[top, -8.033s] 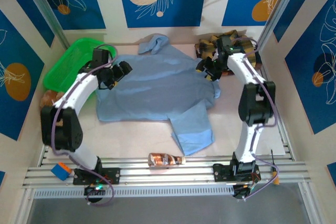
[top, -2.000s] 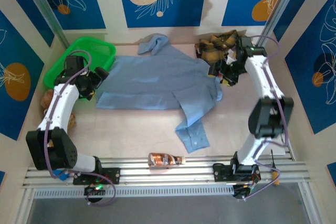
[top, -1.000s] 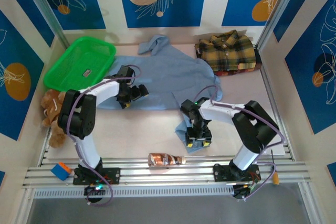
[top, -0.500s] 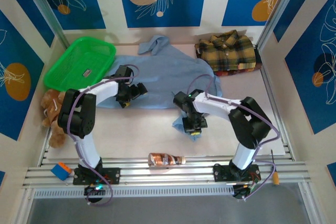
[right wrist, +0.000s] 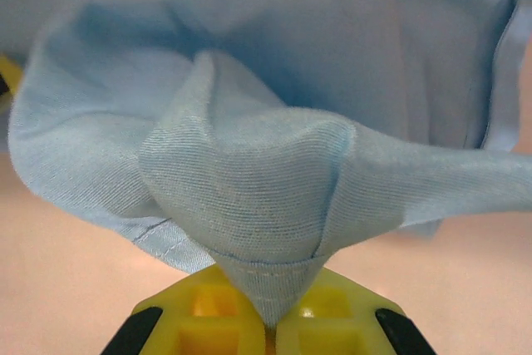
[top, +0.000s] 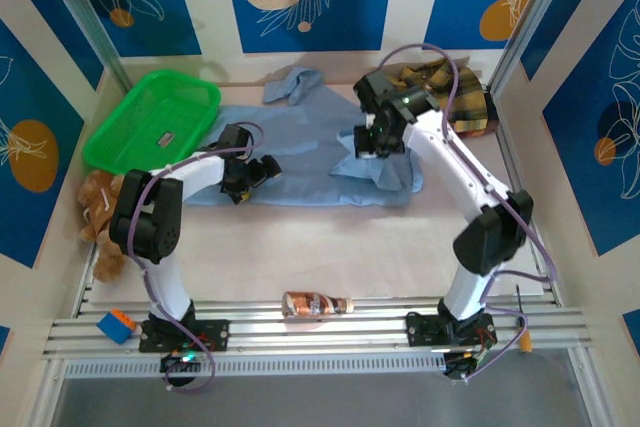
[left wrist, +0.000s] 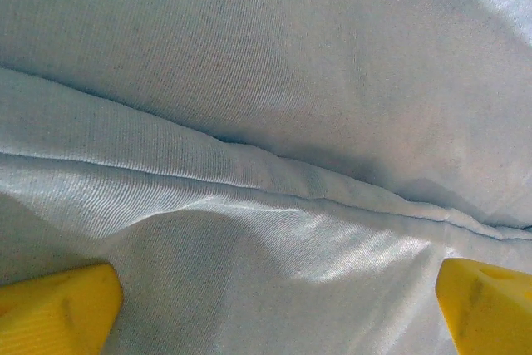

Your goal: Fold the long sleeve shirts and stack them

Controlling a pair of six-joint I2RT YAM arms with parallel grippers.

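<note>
Basket (top: 125, 122) sits just left of blue shirt (top: 300, 142) — bottle (top: 315, 304) well apart.

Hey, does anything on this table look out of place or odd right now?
A brown bottle lies on its side at the near edge, and a plush toy slumps beside the green basket; neither fits a shirt-folding job.
</note>
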